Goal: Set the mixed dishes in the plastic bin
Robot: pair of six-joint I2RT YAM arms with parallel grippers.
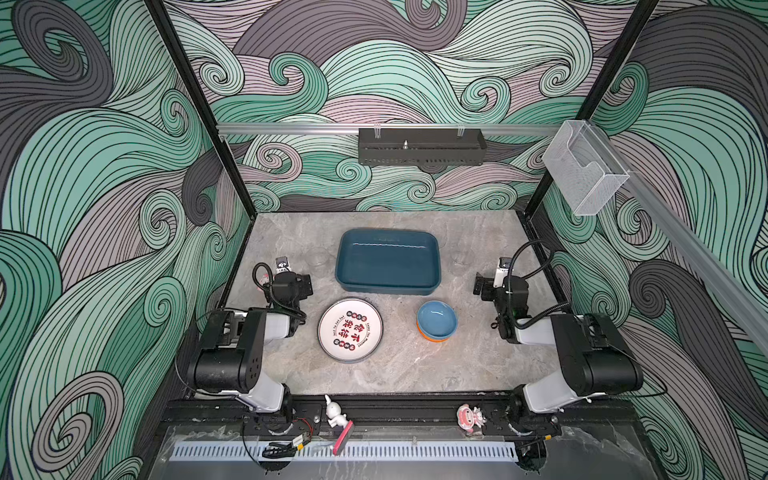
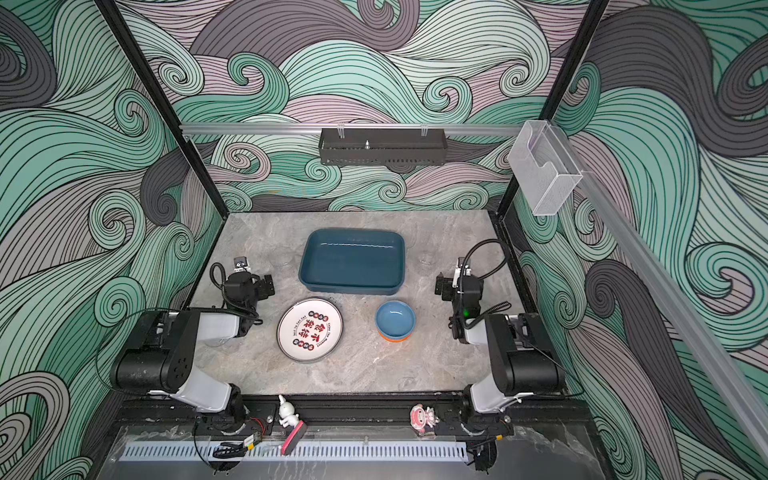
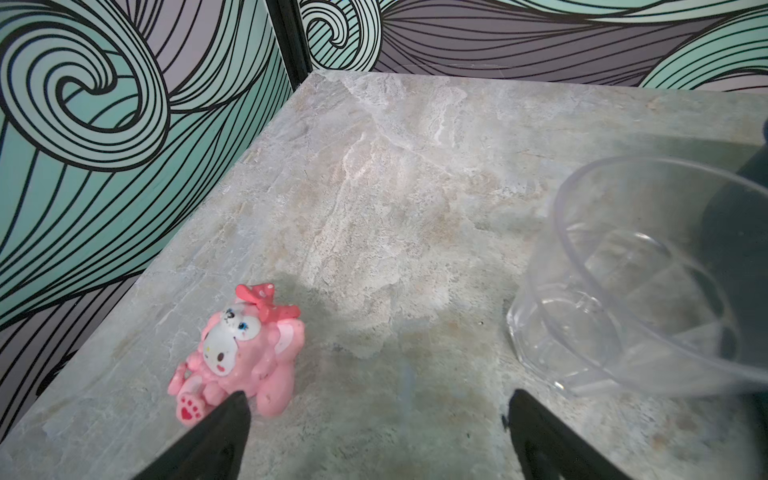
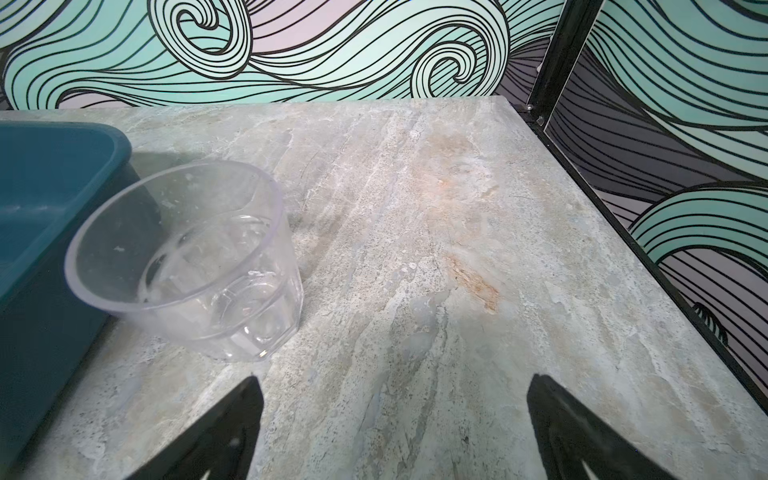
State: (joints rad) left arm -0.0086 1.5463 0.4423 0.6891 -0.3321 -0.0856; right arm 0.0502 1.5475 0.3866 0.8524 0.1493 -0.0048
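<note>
The empty teal plastic bin (image 1: 386, 262) (image 2: 351, 259) (image 4: 50, 174) lies at the middle back of the table. In front of it are a white printed plate (image 1: 350, 329) (image 2: 309, 329) and a blue bowl (image 1: 437, 319) (image 2: 395, 318) stacked in an orange bowl (image 1: 432, 337). One clear tumbler (image 1: 319, 257) (image 3: 644, 282) stands left of the bin, another tumbler (image 1: 460, 257) (image 4: 187, 262) right of it. My left gripper (image 1: 291, 276) (image 3: 380, 395) is open over bare table beside the left tumbler. My right gripper (image 1: 496, 276) (image 4: 395, 379) is open beside the right tumbler.
A pink figurine (image 3: 241, 353) sits by my left fingertip near the left wall. On the front rail stand a white figurine (image 1: 333, 411) and another pink one (image 1: 471, 417). A black perforated tray (image 1: 422, 147) hangs on the back wall, and a clear acrylic box (image 1: 584, 168) on the right rail.
</note>
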